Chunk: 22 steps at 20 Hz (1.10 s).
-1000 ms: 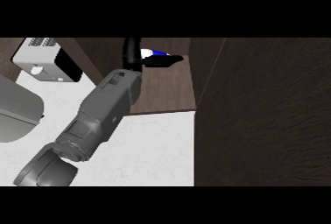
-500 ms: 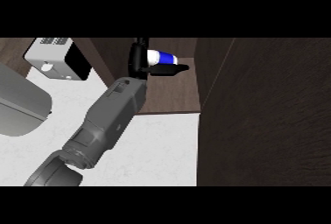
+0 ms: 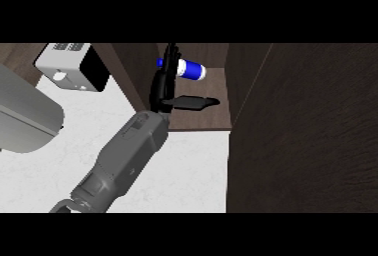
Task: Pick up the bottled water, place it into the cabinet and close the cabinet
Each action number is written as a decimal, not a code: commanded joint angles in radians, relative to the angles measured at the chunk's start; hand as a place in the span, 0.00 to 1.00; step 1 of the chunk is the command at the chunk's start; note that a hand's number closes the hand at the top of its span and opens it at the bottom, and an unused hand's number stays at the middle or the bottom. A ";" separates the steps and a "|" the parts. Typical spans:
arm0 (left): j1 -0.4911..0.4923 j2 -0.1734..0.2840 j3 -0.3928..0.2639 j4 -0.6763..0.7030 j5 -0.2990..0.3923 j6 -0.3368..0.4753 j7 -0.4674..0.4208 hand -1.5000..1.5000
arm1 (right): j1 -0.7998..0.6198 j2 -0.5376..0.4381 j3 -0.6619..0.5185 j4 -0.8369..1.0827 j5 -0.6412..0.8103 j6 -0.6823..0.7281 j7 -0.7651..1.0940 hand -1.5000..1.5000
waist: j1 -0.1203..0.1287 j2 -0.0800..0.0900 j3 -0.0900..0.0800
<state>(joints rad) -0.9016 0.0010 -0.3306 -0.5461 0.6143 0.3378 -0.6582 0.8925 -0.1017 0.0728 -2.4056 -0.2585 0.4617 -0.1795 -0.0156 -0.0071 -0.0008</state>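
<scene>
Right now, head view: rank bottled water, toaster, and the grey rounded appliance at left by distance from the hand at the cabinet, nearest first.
Measured from the hand, seen in the open cabinet; which hand it is cannot be told.
1. Bottled water: just up and right of the fingers, inside the cabinet.
2. Toaster: on the counter, to the left.
3. Grey rounded appliance: at the far left edge.

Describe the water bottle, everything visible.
The water bottle lies on its side inside the open cabinet, on the dark wooden shelf near the back. It shows a white body, a blue label band and a blue end pointing left. The hand stands in front of it with straight fingers, hiding part of it; contact cannot be judged.
</scene>
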 commanded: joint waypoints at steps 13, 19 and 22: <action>0.480 0.052 -0.272 -0.668 -0.012 -0.036 0.077 0.00 | 0.080 -0.042 0.019 -0.169 0.036 0.003 0.032 0.00 | 0.029 -0.003 0.000; 0.634 0.190 -0.279 -0.876 0.016 -0.073 0.151 1.00 | 0.038 -0.145 -0.004 -0.126 0.086 0.110 -0.020 1.00 | 0.033 -0.003 0.000; 0.702 0.229 -0.292 -0.955 0.004 -0.059 0.155 1.00 | 0.095 -0.191 0.053 -0.176 0.122 0.165 -0.004 1.00 | 0.025 -0.003 0.000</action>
<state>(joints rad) -0.2794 0.1731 -0.6110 -1.3923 0.6200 0.2752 -0.5309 0.9451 -0.2274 0.1291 -2.4215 -0.1935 0.5847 -0.2389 0.0109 -0.0115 -0.0010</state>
